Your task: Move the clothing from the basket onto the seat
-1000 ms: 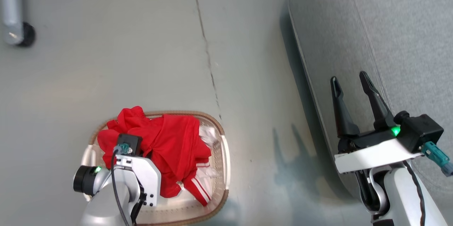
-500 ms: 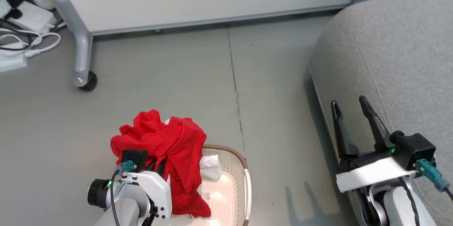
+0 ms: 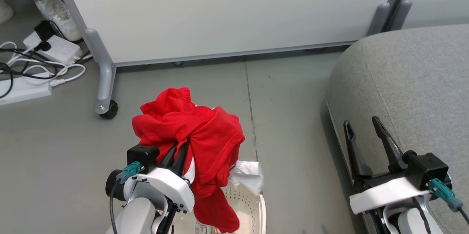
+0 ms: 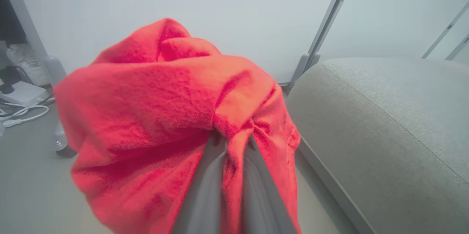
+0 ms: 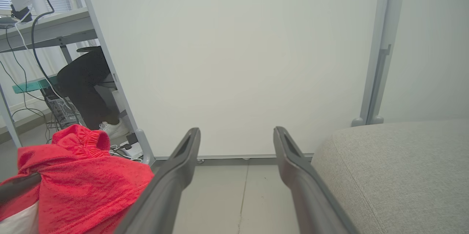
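Left gripper [image 3: 178, 156], lower left of the head view, is pinching the clothing [image 3: 205, 135] with its fingers all but closed; in the left wrist view both fingers [image 4: 205, 190] are meeting inside a fold of red cloth. The bundle is hanging above the basket [image 3: 256, 204], which is sitting at the bottom edge, left of centre. A white part [image 3: 249, 175] is trailing near the basket's rim; whether it is touching, I cannot tell. The bundle's long axis is running top to bottom of the frame, drooping from the pinch. Right gripper [image 3: 361, 121], lower right, is standing wide open and holding nothing, its fingers showing against the near edge of the seat [image 3: 414, 80]. The seat is lying along the right side, to the right of the loaded claw, with a strip of floor [image 3: 293, 117] between them. The right arm is nearer the seat, but the left is carrying the load. I am judging the coming move as a rightward carry, high enough for the drooping tail to clear the cushion's edge.
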